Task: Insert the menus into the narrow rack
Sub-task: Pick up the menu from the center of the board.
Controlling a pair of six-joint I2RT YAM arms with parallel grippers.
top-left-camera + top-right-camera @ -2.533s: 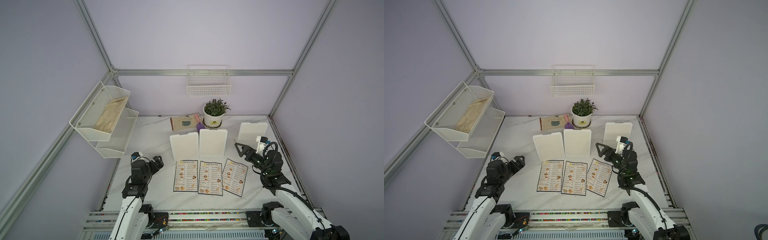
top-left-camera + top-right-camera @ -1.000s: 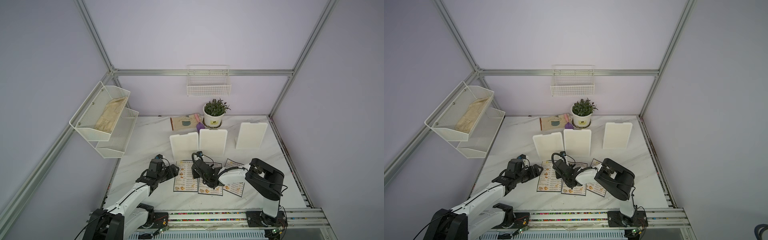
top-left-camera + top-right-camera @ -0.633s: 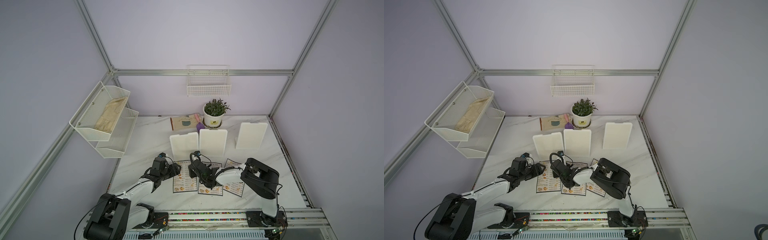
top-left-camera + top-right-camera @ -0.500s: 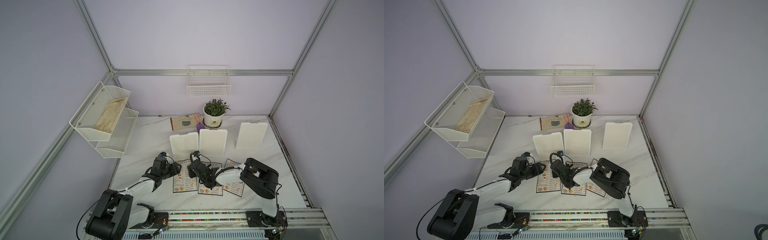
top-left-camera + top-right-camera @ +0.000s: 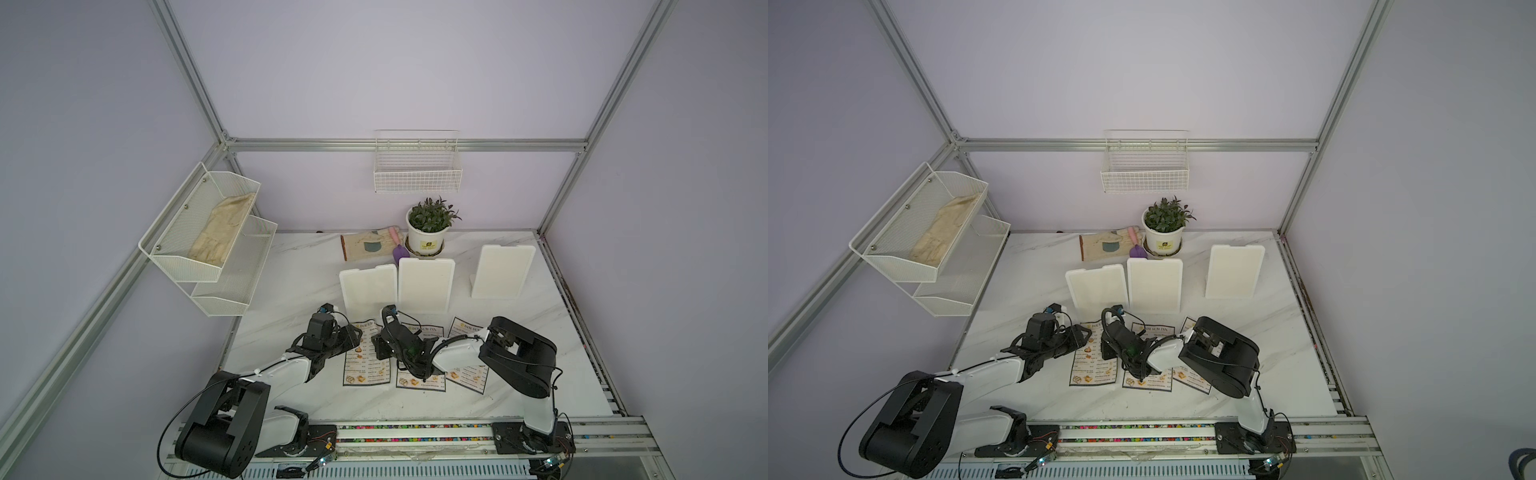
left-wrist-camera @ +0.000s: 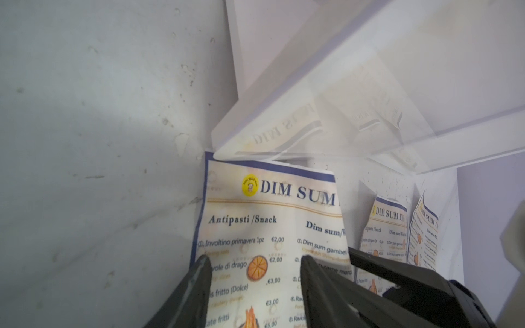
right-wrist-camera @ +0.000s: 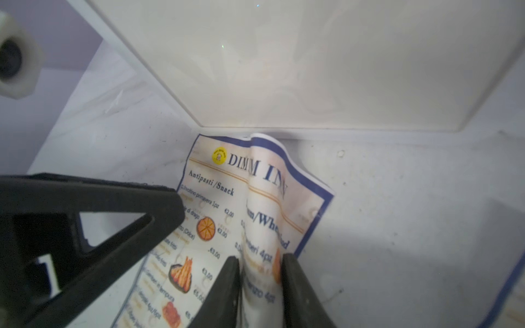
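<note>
Three menus lie flat side by side on the marble table: left [image 5: 368, 372], middle [image 5: 420, 380], right [image 5: 468, 377]. Both grippers are down on the left menu [image 5: 1094, 370]. My left gripper [image 6: 255, 261] is open, its fingertips [image 6: 204, 264] resting on the menu's left column [image 6: 270, 221]. My right gripper [image 7: 260, 258] is closing on a raised fold in the same menu [image 7: 216, 198], which buckles upward. In both top views the left gripper [image 5: 353, 338] and right gripper [image 5: 380, 349] stand close together. A narrow white wire rack [image 5: 417, 166] hangs on the back wall.
Three white upright boards [image 5: 368, 291] [image 5: 426, 284] [image 5: 500, 270] stand just behind the menus. A potted plant [image 5: 428, 237] and a glove [image 5: 368, 247] sit at the back. A two-tier mesh shelf [image 5: 216, 249] hangs on the left wall.
Both arms swung in from the table's sides to the left menu. Within the last second my left jaws narrowed and my right jaws began closing on a fold of the menu.
</note>
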